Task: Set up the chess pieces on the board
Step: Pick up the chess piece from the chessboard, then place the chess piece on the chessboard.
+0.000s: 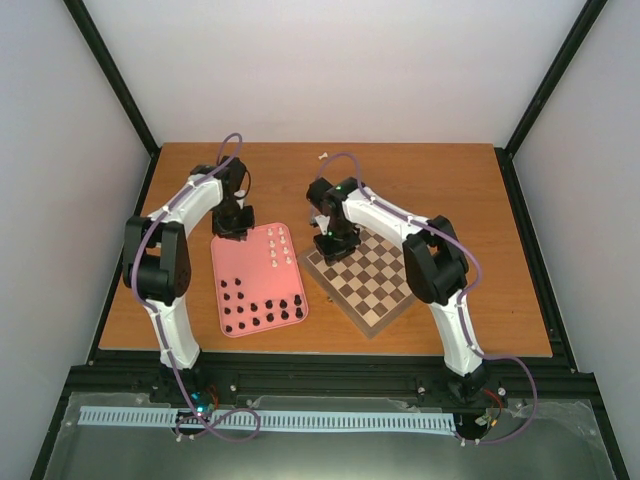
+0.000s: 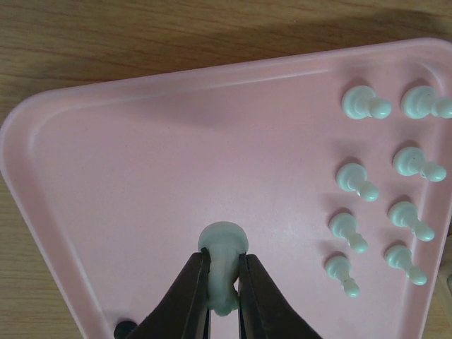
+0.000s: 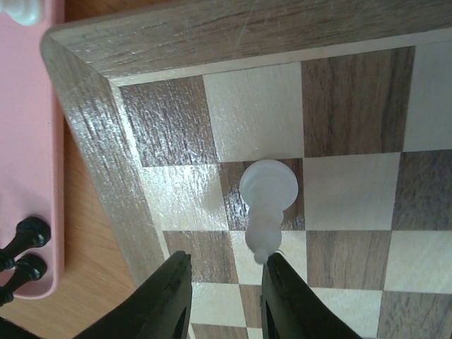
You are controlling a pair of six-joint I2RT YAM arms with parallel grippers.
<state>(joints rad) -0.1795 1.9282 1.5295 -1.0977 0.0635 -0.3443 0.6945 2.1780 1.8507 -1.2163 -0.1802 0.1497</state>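
Board (image 1: pixel 372 290): located at 3 o'clock of the pink tray (image 1: pixel 236 262) in the top view. One pawn (image 3: pixel 267 189) is seen upright on a dark square near the board's corner. No other piece is made out on it.
Right gripper (image 3: pixel 226 260): released, jaws apart, with the pawn at 12 o'clock of them. The pawn's head lies just beside the finger (image 3: pixel 282 296) at 3 o'clock; contact cannot be ruled out.
Left gripper (image 2: pixel 224 261): clenched on a white piece (image 2: pixel 223 244) over the tray, near a corner. Whether the base touches the tray cannot be told.
Tray stock: white pieces (image 2: pixel 367 180) are grouped at 3 o'clock of the held one. Black pieces (image 1: pixel 262 312) are kept at the tray's 6 o'clock end in the top view.
Risk, pawn: toppling is likely if the right gripper is drawn off sideways, because the finger is so close to the head and the base is small.
Risk, held piece: a slim, rounded body is pinched, so pivoting or slipping may be caused on lifting, and a tilted placement would follow.
Risk, arms: the right wrist is near the tray-board gap, so a clash may be caused if the left is carried across before the right is cleared.
Risk, neighbours: closely spaced pieces may be knocked by the wide fingers.
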